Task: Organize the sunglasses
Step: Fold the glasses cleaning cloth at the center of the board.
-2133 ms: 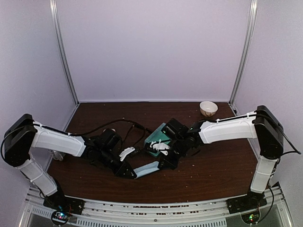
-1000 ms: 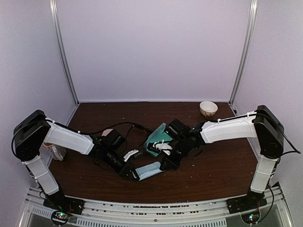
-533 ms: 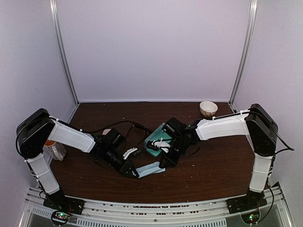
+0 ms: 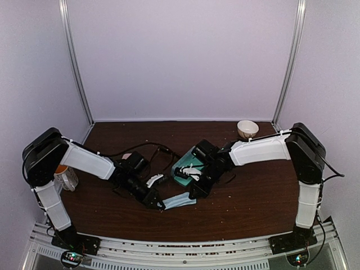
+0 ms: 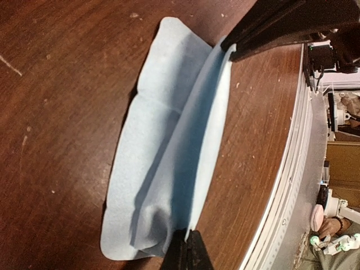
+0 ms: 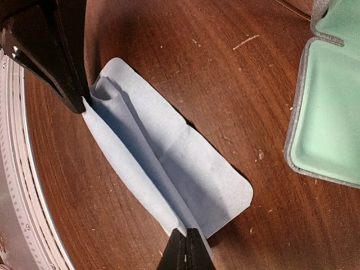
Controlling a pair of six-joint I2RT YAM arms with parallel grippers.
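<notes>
The left fingers (image 5: pixel 179 257) are pressed shut on one end of the light-blue cloth (image 5: pixel 169 146). The right fingers (image 6: pixel 175 257) pinch the opposite end, so a fold stands up between them on the counter (image 6: pixel 185 50). An open green case (image 6: pixel 329 112) lies beside the right fingers. Where the sunglasses are, I cannot tell.

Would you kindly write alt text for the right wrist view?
A light-blue cloth on the brown table is pinched at one end by the right end effector, at the other by the left end effector. An open green-lined case sits at right.
</notes>
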